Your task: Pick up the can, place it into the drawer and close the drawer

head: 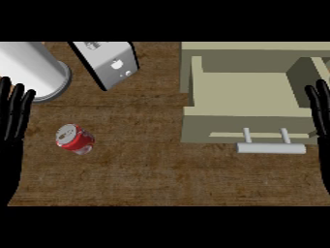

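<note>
A kitchen: a wooden counter bears a toaster, a white canister and an open drawer.

L hand open, R hand open

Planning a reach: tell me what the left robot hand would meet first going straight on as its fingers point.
Probably the white cylinder, just beyond the left robot hand; height is unclear.
</note>
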Robot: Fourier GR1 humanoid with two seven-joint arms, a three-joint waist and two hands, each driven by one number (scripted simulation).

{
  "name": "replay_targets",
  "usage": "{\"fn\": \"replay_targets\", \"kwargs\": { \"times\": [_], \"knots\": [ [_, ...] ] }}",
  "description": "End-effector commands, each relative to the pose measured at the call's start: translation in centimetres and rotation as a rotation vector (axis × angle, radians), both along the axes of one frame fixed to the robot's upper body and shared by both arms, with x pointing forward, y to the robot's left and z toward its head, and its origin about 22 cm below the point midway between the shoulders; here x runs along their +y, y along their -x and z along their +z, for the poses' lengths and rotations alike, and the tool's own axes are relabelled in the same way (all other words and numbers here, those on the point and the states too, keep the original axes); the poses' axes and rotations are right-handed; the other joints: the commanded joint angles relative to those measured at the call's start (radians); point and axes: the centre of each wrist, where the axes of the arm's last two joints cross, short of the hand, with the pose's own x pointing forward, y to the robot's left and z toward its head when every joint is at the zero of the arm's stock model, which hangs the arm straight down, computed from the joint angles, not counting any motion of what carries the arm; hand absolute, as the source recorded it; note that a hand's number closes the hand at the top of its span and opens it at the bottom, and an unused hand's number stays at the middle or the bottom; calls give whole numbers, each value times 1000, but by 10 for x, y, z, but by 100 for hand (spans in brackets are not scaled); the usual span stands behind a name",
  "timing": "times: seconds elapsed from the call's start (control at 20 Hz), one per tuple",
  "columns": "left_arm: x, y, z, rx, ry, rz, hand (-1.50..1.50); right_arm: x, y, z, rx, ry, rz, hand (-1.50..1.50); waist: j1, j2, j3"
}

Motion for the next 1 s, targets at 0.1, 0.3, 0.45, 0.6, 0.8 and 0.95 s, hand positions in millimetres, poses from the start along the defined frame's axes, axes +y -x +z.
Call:
{"fn": "replay_targets", "kwargs": {
  "times": [0.1,0.3,0.45,0.6,0.8,0.95],
  "knots": [
    [14,-10,5,-52,-6,-36,-150,11,0,-10,-8,-12,-8,-150,-18,-3,-10],
    [23,-9,-34,300,-21,76,-150,-6,0,-33,282,-54,-120,-150,-27,11,-10],
    [5,-16,-15,343,-8,103,-150,-3,5,-36,324,-35,-127,-150,-27,-2,-9],
    [17,-8,-8,371,-7,109,-150,-23,13,-20,348,-25,-154,-150,-20,-4,-9],
    [2,-13,9,346,-27,98,-150,-32,32,-43,340,-41,-153,-150,-21,-4,-9],
    [0,-9,7,358,13,106,-150,-21,19,-23,337,-55,-168,-150,-18,-3,-10]
  ]
}}
